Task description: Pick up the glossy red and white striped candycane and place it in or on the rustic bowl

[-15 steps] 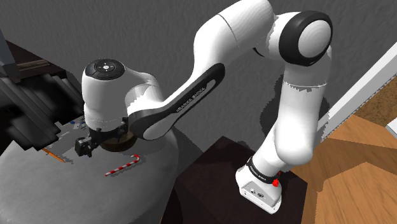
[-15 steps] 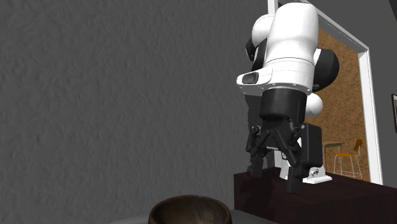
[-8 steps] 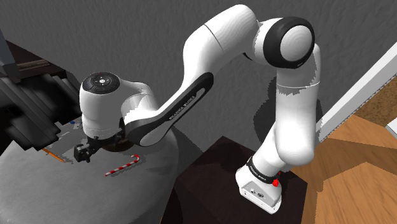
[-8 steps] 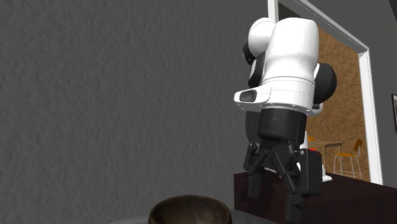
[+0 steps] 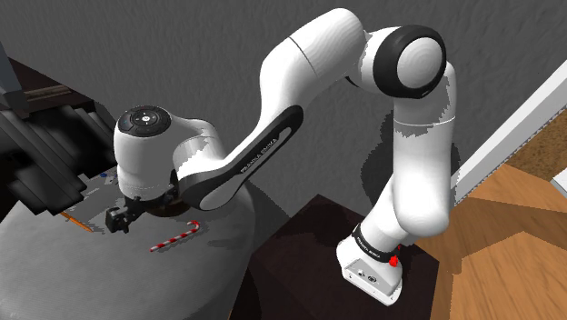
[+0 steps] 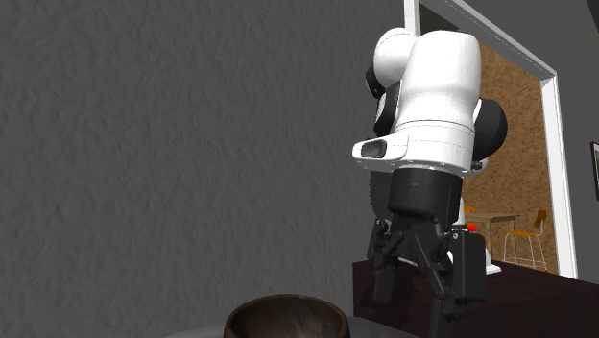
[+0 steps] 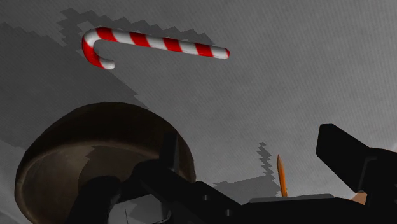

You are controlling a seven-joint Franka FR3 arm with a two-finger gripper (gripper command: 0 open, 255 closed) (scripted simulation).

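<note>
step: approach to candy cane [image 5: 174,238], lower left in shoulder view | gripper [image 6: 415,305]: fingers apart, empty, by bowl [image 6: 286,315] | next: centre over straight shaft, lower, close

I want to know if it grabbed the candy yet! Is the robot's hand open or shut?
Hand: open, holding nothing; the candy cane lies on the table.

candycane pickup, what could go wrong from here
1. The open gripper hangs close by the dark bowl, apart from the candycane; a low sweep across could knock the bowl.
2. The candycane lies flat on the grey table, so the fingers may push it rather than clasp it.
3. The orange pencil lies near the fingers and might get nudged.
</note>
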